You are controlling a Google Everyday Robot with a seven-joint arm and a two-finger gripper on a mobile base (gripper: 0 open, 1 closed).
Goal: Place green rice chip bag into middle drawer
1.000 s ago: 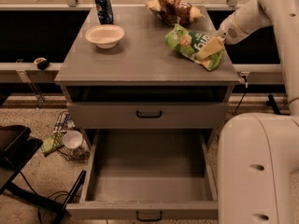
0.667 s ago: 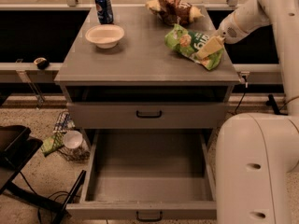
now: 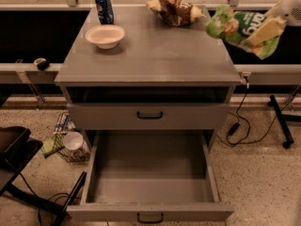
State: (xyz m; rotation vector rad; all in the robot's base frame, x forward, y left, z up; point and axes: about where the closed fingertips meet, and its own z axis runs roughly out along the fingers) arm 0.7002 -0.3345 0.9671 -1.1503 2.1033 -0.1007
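Note:
The green rice chip bag (image 3: pixel 231 26) hangs in the air at the upper right, above and just past the right edge of the cabinet top (image 3: pixel 150 55). My gripper (image 3: pixel 264 32) is shut on the bag's right end, its tan fingers (image 3: pixel 268 28) pressed on the bag. The arm comes in from the top right corner. The middle drawer (image 3: pixel 150 175) is pulled wide open at the bottom of the view, its flat grey floor bare, with its black handle (image 3: pixel 150 217) at the front. The bag is well above and to the right of it.
On the cabinet top stand a blue can (image 3: pixel 104 8), a white bowl (image 3: pixel 105 36) and a brown-and-tan snack bag (image 3: pixel 175 9). A shut drawer front with a black handle (image 3: pixel 149 115) is above the open drawer. A wire bin (image 3: pixel 66 140), black chair (image 3: pixel 14 149) and cables (image 3: pixel 237 124) are on the floor.
The bag has left the cabinet top and now hangs in my gripper, higher and further right. The arm has moved, and the robot's white body no longer shows at lower right.

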